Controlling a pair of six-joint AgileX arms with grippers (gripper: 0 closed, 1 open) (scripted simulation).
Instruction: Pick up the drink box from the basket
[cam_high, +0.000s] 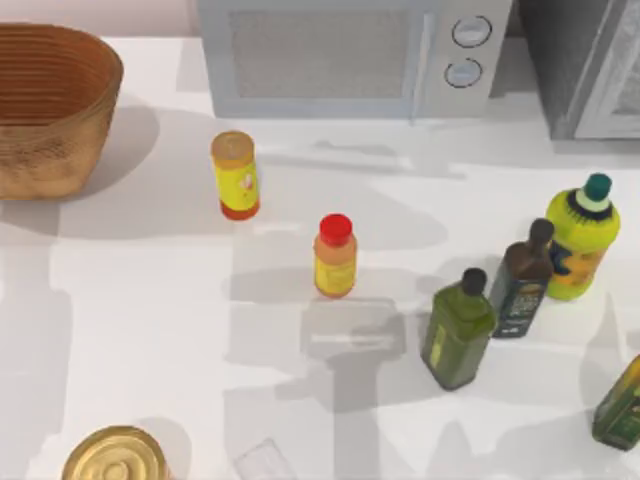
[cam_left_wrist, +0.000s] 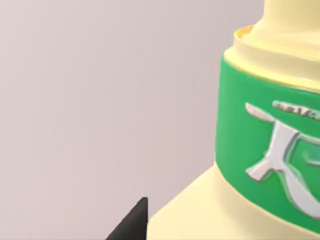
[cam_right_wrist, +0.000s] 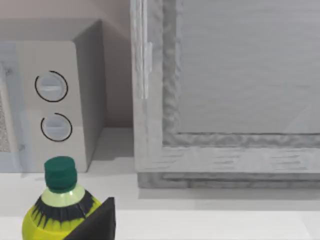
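**Drink box close before the left wrist camera; lift phase judged to be in hand**

Top view, left to right: the basket (cam_high: 45, 105) stands at the far left corner of the table (cam_high: 150, 330). A tan-capped yellow bottle (cam_high: 235, 176) and a red-capped yellow bottle (cam_high: 334, 256) stand well apart from it toward the middle, and dark oil bottles (cam_high: 458, 328) cluster at the right.

Left wrist view: a cream body with a green band, taken to be the drink box (cam_left_wrist: 265, 150), sits very close to the camera against a plain wall. A dark tip of the left tool (cam_left_wrist: 131, 224) lies just beside it. Whether this tool is spread or pinching the box cannot be told.

Right wrist view: the right tool (cam_right_wrist: 97, 222) is near a green-capped yellow bottle (cam_right_wrist: 57, 207) at the lower left, apparently idle; its state cannot be told.

The next move calls for a steady, upright hold, clear of the basket rim.
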